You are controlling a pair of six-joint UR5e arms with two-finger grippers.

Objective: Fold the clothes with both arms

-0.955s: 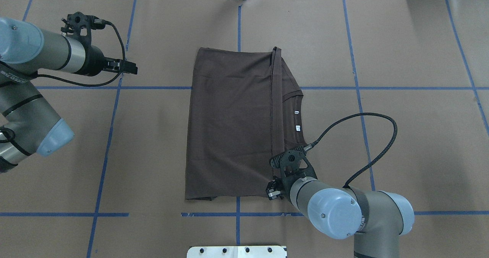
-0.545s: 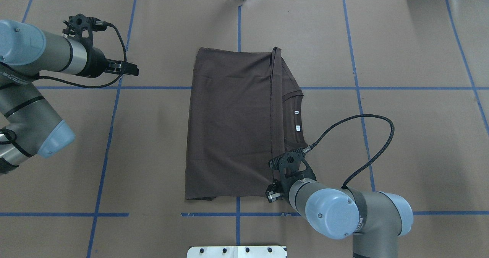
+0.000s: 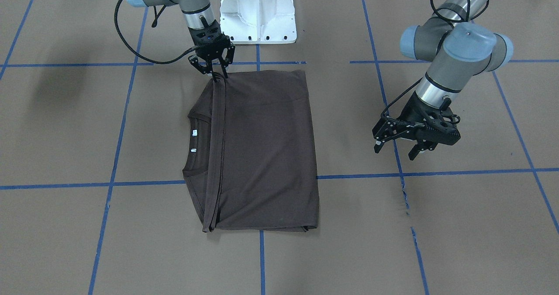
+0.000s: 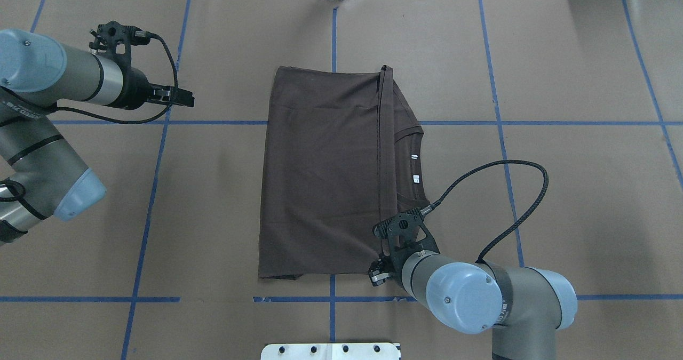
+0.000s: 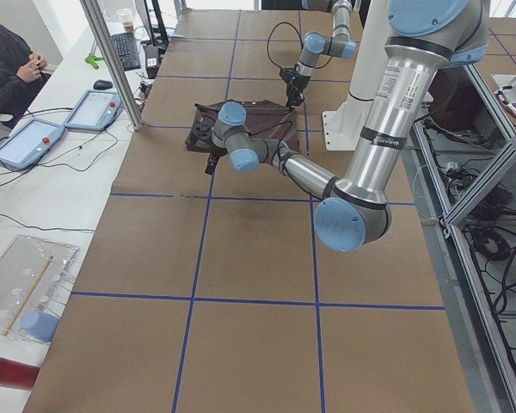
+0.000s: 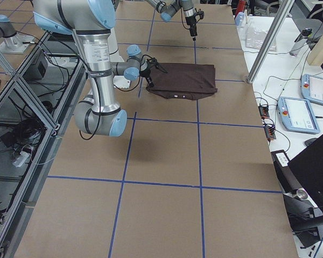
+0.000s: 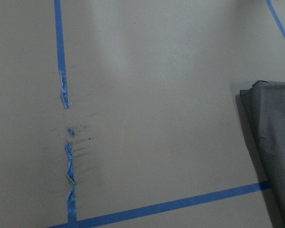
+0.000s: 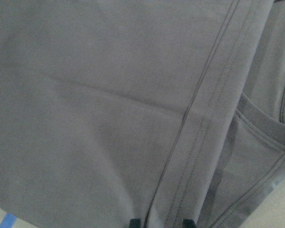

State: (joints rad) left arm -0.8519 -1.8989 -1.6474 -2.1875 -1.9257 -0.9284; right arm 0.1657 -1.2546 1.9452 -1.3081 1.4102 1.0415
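Note:
The dark brown T-shirt [image 3: 266,150] [image 4: 320,173] lies folded flat in a rectangle mid-table. Its collar and white labels [image 4: 415,168] peek out beside a hem band [image 8: 199,123]. My right gripper [image 3: 220,75] [image 4: 381,264] points down at the shirt's corner nearest the robot base. In the right wrist view its two fingertips [image 8: 135,222] stand a little apart on either side of the hem band, so it is narrowly open, and the cloth lies flat. My left gripper [image 3: 395,151] [image 4: 187,98] hangs open and holds nothing, well off to the shirt's side.
Blue tape lines [image 4: 160,122] grid the brown paper table. The white pedestal base [image 3: 257,11] stands at the robot's edge. In the exterior left view a person [image 5: 9,52] sits past the far edge beside two tablets [image 5: 26,142] and a metal post [image 5: 112,60].
My right gripper has slid slightly towards the robot's edge of the table, along the hem corner. The left arm has shifted only a little. The shirt has not moved.

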